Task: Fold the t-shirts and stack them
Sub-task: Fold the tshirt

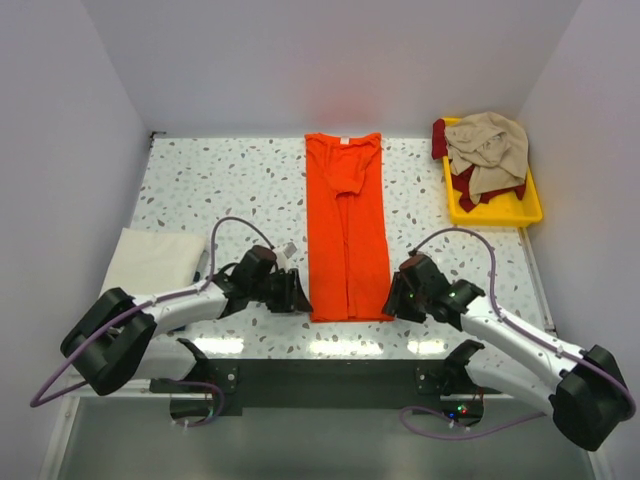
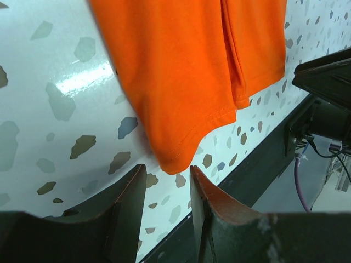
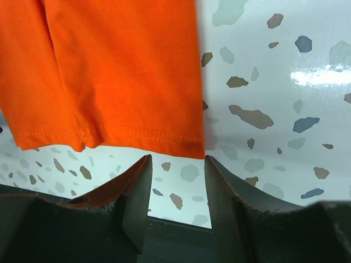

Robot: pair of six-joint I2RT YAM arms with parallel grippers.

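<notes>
The speckled table carries the orange t-shirt, folded into a long narrow strip down the middle, collar at the far end and hem at the near edge. At the far right a yellow tray holds a crumpled beige t-shirt lying over a dark red t-shirt. A cream-white t-shirt lies folded flat at the near left. The left gripper sits low just beside the orange hem's left corner, and the right gripper just beside its right corner. Each has its jaws a narrow gap apart, with nothing between them. A small white neck tag shows at the collar.
</notes>
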